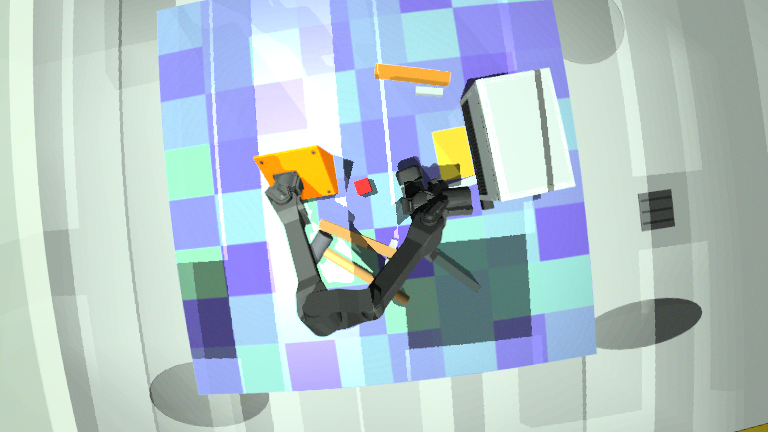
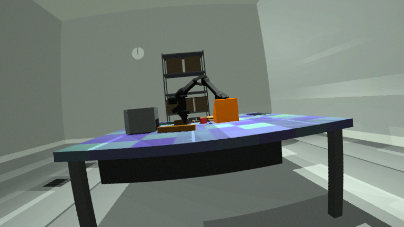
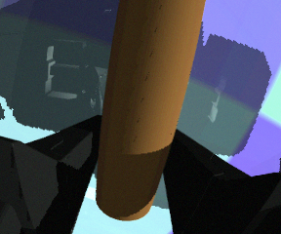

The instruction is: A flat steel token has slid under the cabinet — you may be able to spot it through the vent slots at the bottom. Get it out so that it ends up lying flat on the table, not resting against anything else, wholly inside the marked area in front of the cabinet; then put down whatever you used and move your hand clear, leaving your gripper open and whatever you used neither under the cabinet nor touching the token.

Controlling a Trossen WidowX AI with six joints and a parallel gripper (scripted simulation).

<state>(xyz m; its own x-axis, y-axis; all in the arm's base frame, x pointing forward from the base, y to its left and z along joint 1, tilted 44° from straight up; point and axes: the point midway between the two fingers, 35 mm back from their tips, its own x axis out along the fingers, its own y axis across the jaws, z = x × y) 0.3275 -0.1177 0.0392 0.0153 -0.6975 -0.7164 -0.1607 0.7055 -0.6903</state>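
The steel token itself cannot be made out in any view; by the task it lies under the cabinet (image 1: 515,138) (image 2: 140,121), which stands close to the right edge of the worktop (image 1: 430,25) (image 2: 259,126) as seen from above. Being flat steel, it should be stiff, hard to damage and fairly heavy for its size, apt to slide when pushed on its rim. Its thinness would make it awkward to pinch off the table, so hooking or sweeping at its far rim looks the better way.

The yellow patch (image 1: 444,141) lies against the vented front, on the side facing the left edge, partly shaded. No token shows on it.

Just off the patch's corner nearest the bottom edge, the gripper (image 1: 410,198) (image 2: 184,122) (image 3: 135,129) points down, partly open, its fingers closed on a round brown rod (image 3: 147,88). The rod looks rigid; gripped near its end, it could twist under a sideways pull. Its far end is out of sight.

Farther out, an orange bar (image 1: 412,74) (image 2: 176,128) and a small white block (image 1: 429,91) lie toward the top edge. A red cube (image 1: 363,186) (image 2: 203,120) sits toward the left edge, and a hammer (image 1: 321,246) toward the bottom edge.
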